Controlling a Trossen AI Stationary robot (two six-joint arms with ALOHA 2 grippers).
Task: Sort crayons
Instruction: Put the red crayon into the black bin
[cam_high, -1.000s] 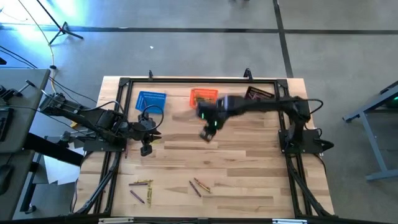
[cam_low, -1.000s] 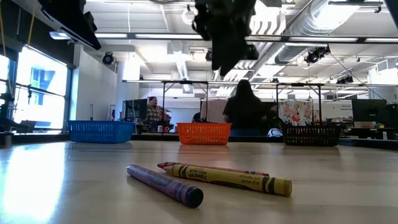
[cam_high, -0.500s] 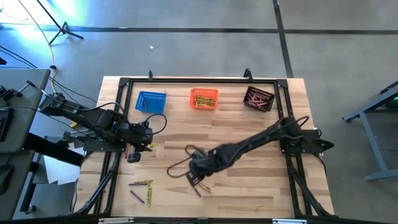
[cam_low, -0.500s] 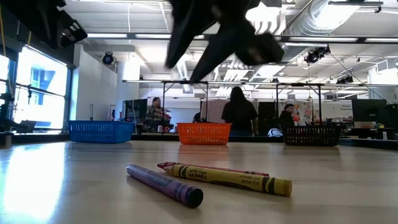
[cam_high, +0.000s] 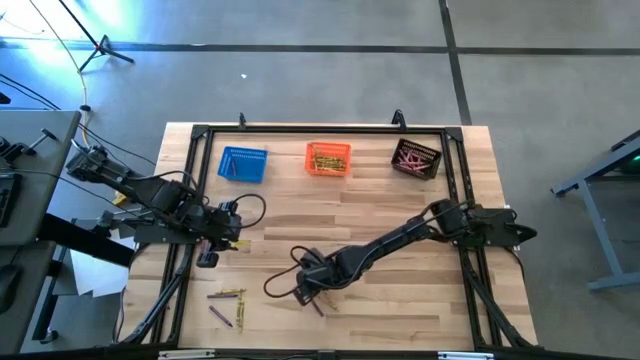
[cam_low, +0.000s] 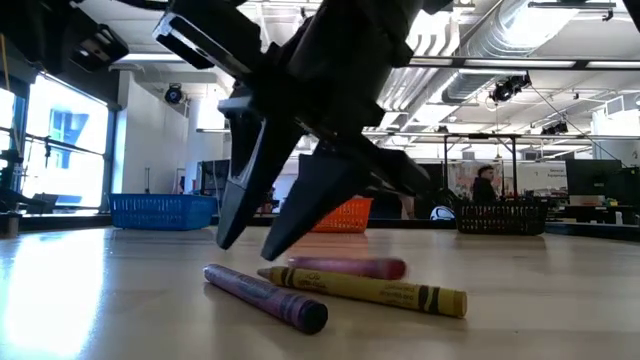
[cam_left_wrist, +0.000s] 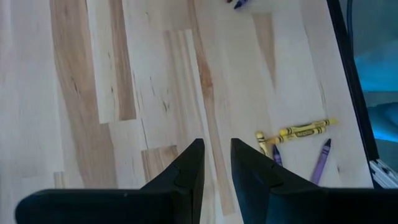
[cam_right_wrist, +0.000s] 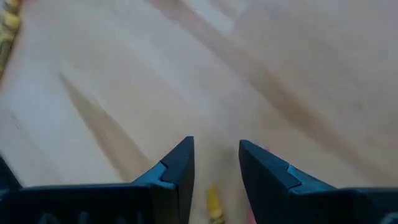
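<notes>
Pale wooden planks make up the surface (cam_high: 400, 200), framed by a black metal rail, with grey concrete floor all round. Right tool (cam_low: 262, 240) hangs low just above three loose crayons near the front edge: a dark purple crayon (cam_low: 265, 297), a yellow crayon (cam_low: 370, 290) and a reddish-pink crayon (cam_low: 348, 267) behind it. Its two dark fingers (cam_right_wrist: 177, 168) stand narrowly apart, holding nothing, with the yellow crayon's tip showing between them in the right wrist view. Left tool (cam_high: 208, 257) hovers over the left side, its fingers also slightly parted and empty; ahead of it lies a second cluster of crayons (cam_left_wrist: 297, 140), where at least two yellow and two purple sticks can be told apart, close to the left rail.

Along the far edge sit three mesh baskets, well apart: a blue basket (cam_high: 242, 163), an orange basket (cam_high: 328, 158) holding yellow sticks, and a black basket (cam_high: 416, 158) holding reddish ones. Bare planks fill the middle between baskets and loose crayons.
</notes>
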